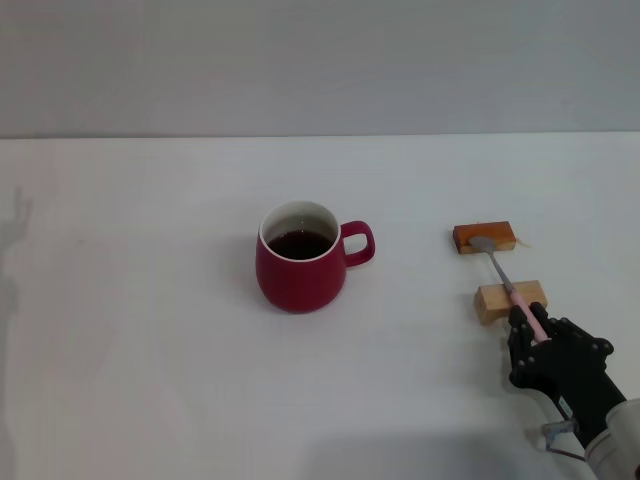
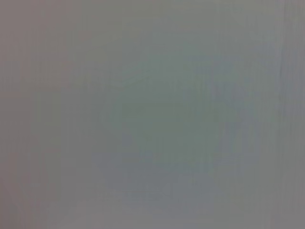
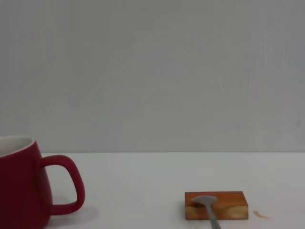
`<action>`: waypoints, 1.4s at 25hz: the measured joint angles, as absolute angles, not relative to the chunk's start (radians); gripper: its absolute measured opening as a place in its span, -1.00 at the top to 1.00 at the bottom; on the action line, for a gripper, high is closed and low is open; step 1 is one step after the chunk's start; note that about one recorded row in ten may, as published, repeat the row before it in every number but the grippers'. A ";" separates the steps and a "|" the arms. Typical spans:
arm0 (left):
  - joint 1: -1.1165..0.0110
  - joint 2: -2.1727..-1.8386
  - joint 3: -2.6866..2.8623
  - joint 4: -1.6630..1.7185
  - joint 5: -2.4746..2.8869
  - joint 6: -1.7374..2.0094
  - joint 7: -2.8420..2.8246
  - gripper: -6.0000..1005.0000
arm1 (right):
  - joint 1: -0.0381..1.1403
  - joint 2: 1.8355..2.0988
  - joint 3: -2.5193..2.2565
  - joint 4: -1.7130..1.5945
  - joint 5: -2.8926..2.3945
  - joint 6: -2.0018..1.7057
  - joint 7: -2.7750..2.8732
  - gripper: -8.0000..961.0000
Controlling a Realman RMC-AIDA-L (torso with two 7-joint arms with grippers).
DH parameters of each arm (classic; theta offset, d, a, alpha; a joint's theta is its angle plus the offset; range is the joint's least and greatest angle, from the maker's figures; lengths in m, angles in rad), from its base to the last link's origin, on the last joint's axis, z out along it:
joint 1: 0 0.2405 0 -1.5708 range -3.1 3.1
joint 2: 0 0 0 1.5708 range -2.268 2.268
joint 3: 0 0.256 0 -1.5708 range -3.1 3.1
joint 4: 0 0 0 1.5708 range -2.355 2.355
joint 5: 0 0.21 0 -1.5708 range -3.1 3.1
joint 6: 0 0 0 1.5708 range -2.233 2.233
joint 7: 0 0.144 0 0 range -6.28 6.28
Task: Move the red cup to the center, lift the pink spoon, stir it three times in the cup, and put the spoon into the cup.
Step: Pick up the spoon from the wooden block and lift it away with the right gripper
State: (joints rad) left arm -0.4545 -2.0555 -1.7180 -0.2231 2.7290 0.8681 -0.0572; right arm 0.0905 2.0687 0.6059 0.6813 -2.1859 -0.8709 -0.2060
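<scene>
Two wooden blocks (image 1: 484, 237) carry pink spoon (image 1: 508, 283); right claw (image 1: 532, 325) clamped on handle; red cup (image 1: 300, 257) centre.

Black right pincer (image 1: 532, 330) with chunky jointed fingers, pale grey wrist housing, thin looping cable

Red cup (image 1: 300, 270): glazed ceramic look, smooth, soft sheen on the dark-red outside; white smooth inside; dark liquid with a glossy top. Pink spoon (image 1: 505, 280): grey metal bowl and stem, dull satin finish; handle pale pink, smooth, plastic-like. Far block (image 1: 485, 237): wood, orange-brown, visible grain, slightly lustrous. Near block (image 1: 510, 301): pale bare wood, matt. Surface (image 1: 150, 350): white, matt, smooth. Right hand (image 1: 535, 335): black, matt, hard plastic or metal, cannot tell which.
</scene>
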 joint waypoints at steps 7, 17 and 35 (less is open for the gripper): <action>-0.456 -2.055 -1.719 -0.221 2.729 0.868 -0.058 -0.66 | 0.087 2.068 0.624 0.696 -2.187 -0.873 -0.265 0.64; -0.457 -2.054 -1.720 -0.221 2.729 0.868 -0.059 -0.65 | 0.080 2.067 0.660 0.746 -2.188 -0.865 -0.383 0.64; -0.454 -2.054 -1.721 -0.221 2.727 0.865 -0.061 -0.65 | 0.064 2.065 0.731 0.834 -2.191 -0.864 -0.553 0.64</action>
